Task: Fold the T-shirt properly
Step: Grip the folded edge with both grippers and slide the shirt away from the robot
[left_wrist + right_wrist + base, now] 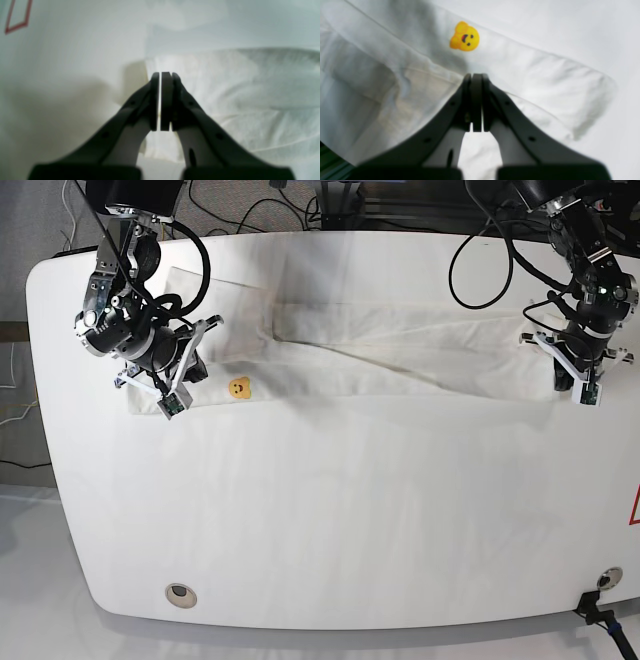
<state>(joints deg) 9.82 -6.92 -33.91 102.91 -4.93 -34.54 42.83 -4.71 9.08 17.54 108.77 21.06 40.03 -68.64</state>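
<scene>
Along the far half of the white tabletop (330, 520), the T-shirt (400, 350) lies as a long, narrow folded band that runs from one arm to the other, its plain side up and the small yellow smiley (239, 388) showing near the right-arm end. The near half of the tabletop is bare, except for two round fittings (179, 593) close to the near edge and a red mark at the side rim. The far edge of the band lies close to the far table rim, where cables (250, 205) hang. The right gripper (476, 75) stands over the shirt's end just beside the smiley, its jaws pressed together with no cloth between them. The left gripper (162, 73) stands at the opposite end, over the cloth's edge, its jaws likewise brought together and holding nothing. A red outline mark (17, 16) lies on the tabletop, well apart from the cloth.
</scene>
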